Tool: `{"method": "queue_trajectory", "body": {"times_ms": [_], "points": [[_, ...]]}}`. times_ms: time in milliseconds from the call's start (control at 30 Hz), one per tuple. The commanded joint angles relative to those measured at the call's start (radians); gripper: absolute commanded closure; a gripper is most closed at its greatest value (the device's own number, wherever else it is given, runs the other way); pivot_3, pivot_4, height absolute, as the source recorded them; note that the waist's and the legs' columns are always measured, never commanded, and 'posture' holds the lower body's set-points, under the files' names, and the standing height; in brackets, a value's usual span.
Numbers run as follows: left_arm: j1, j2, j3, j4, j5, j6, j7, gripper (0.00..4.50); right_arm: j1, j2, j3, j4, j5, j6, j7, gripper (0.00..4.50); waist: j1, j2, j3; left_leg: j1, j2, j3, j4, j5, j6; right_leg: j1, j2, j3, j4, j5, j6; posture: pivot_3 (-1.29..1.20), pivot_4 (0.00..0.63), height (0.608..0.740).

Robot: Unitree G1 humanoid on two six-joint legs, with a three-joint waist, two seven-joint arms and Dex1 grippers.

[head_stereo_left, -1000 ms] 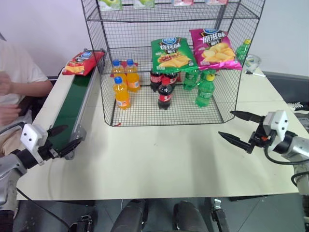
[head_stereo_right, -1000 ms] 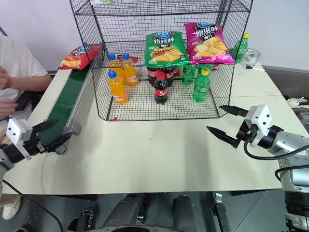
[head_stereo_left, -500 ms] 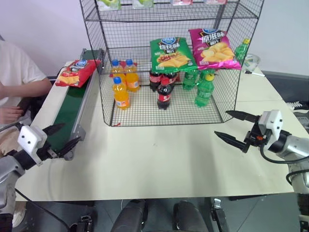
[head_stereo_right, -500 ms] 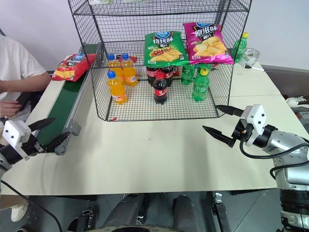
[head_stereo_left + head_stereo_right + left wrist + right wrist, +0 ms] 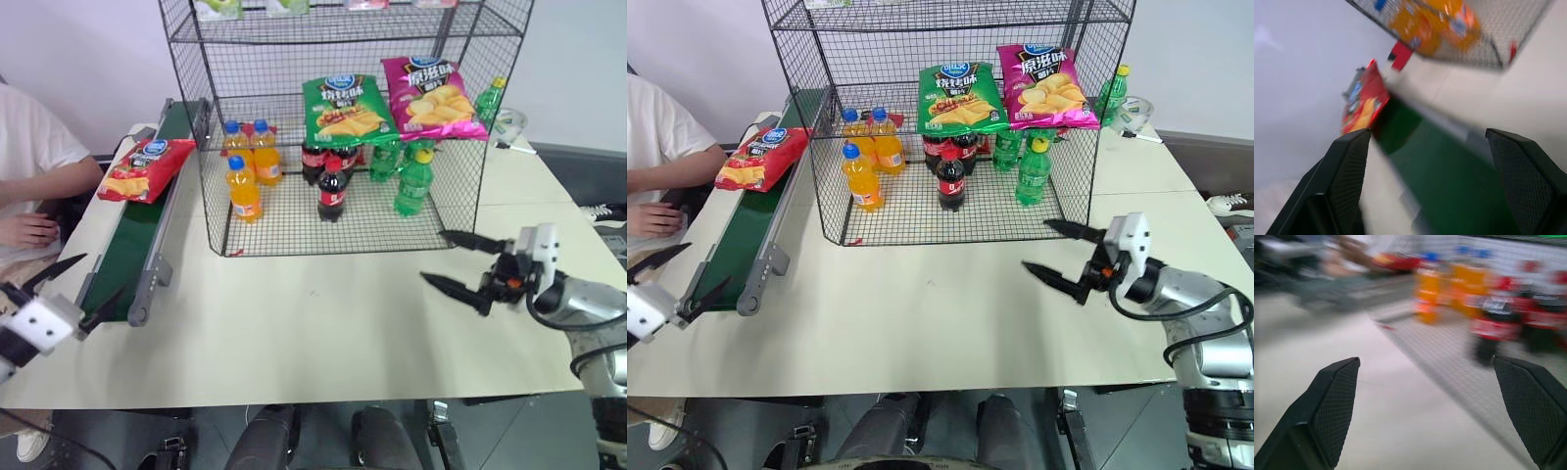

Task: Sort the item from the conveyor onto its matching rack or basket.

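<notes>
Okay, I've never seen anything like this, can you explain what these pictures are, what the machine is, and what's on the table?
This is a humanoid robot with two arms, each ending in a two-fingered black pincer. Two pictures come from cameras on its head, looking down over a table; the other two come from cameras on its wrists, looking along the fingers. The left pincer and the right pincer are both open and hold nothing. On the table stands a black wire rack holding drink bottles and, on the tier above them, a green chip bag and a magenta chip bag. Beside it runs a green conveyor carrying a red chip bag. A person's hand rests at the left edge.
</notes>
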Motion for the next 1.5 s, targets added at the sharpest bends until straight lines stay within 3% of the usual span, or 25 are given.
{"method": "queue_trajectory", "body": {"times_ms": [33, 233, 567, 833, 1100, 1500], "points": [[0.043, 0.034, 0.096, 0.058, 0.199, -0.148, 0.207, 0.56, 0.013, 0.000, 0.060, -0.104, 0.053, 0.067, 0.029, 0.00, 0.000, 0.000, 0.000, 0.000, 0.000, 0.000, 0.000, 0.000, 0.000, -0.001, 0.000, 0.000, -0.001, 0.000, 0.000, 0.00, 0.150, 0.740], [0.165, 0.085, 0.113, 0.075, 0.621, -0.167, 0.643, 0.56, -0.090, 0.038, 0.152, -0.026, -0.019, 0.043, 0.045, 0.00, 0.000, -0.002, 0.000, 0.000, 0.000, 0.000, 0.001, -0.002, -0.001, 0.000, 0.000, 0.000, -0.005, 0.000, 0.000, 0.00, 0.150, 0.740], [0.245, 0.142, 0.011, 0.048, 0.802, -0.040, 1.019, 0.56, -0.152, 0.053, 0.199, 0.008, -0.045, 0.053, 0.080, 0.00, 0.001, -0.002, 0.000, 0.000, 0.000, -0.001, 0.001, -0.003, -0.001, 0.000, 0.001, -0.004, -0.004, 0.002, 0.005, 0.00, 0.150, 0.740], [0.186, 0.173, -0.124, 0.103, 0.732, -0.004, 1.066, 0.56, -0.185, 0.083, 0.208, 0.011, -0.066, 0.054, 0.059, 0.00, 0.000, -0.002, -0.001, 0.001, 0.000, -0.001, 0.001, -0.003, -0.001, 0.000, 0.001, -0.005, -0.003, 0.003, 0.005, 0.00, 0.150, 0.740], [0.132, 0.193, -0.187, 0.197, 0.617, 0.005, 1.064, 0.56, -0.190, 0.089, 0.209, 0.014, -0.072, 0.051, 0.046, 0.00, 0.000, -0.002, -0.001, 0.002, 0.000, -0.001, 0.001, -0.002, -0.001, 0.000, 0.002, -0.004, -0.001, 0.003, 0.006, 0.00, 0.150, 0.740], [0.092, 0.210, -0.268, 0.226, 0.577, 0.012, 1.075, 0.56, -0.172, 0.094, 0.198, 0.034, -0.091, 0.018, 0.042, 0.00, 0.000, -0.003, -0.001, 0.002, 0.000, -0.001, 0.001, -0.002, -0.001, 0.000, 0.002, -0.004, 0.000, 0.003, 0.006, 0.00, 0.150, 0.740]]}}
